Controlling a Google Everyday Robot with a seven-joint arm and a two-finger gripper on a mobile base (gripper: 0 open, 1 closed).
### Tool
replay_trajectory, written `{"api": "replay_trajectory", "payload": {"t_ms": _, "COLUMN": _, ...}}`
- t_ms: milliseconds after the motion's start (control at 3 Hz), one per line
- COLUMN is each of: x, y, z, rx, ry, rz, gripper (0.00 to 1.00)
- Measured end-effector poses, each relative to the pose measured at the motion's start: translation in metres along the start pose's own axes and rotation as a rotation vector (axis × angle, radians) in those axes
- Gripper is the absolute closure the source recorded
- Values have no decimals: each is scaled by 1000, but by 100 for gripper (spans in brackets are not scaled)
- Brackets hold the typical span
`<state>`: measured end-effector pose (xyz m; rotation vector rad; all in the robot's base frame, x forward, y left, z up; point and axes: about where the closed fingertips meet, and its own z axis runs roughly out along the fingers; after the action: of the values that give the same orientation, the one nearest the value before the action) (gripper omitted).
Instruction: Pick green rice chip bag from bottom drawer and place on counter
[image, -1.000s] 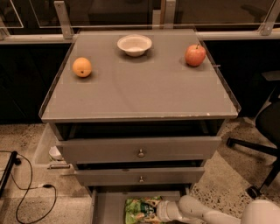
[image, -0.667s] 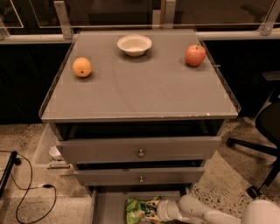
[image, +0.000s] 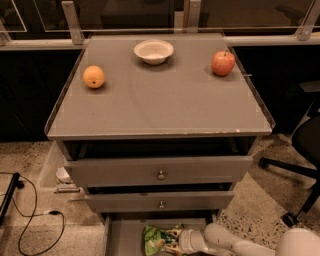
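The green rice chip bag (image: 156, 237) lies crumpled on the floor of the open bottom drawer (image: 122, 239), at the lower edge of the camera view. My gripper (image: 172, 244) reaches in from the right on a white arm (image: 225, 241) and is right at the bag's right side, touching or overlapping it. The counter (image: 160, 100) is the grey top of the cabinet, above the two upper drawers.
On the counter stand a white bowl (image: 153, 51) at the back middle, an orange (image: 93, 76) at the left and a red apple (image: 223, 63) at the back right. The two upper drawers (image: 160, 172) stand slightly open. A black cable (image: 30, 215) lies on the floor at the left, and an office chair base (image: 295, 175) stands at the right.
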<state>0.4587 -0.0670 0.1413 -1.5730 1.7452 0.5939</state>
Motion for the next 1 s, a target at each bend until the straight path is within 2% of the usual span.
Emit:
{"api": "replay_trajectory", "payload": {"t_ms": 333, "x": -10, "y": 1, "z": -13, "rx": 4, "ry": -36, "rz": -3, "gripper": 100}}
{"api": "replay_trajectory", "payload": {"t_ms": 667, "x": -30, "y": -1, "z": -43, "rx": 23, "ry": -103, "rz": -12, "gripper": 100}}
{"api": "replay_trajectory", "payload": {"t_ms": 1000, "x": -50, "y": -8, "z": -85, "rx": 71, "ry": -140, "rz": -30, "gripper": 100}}
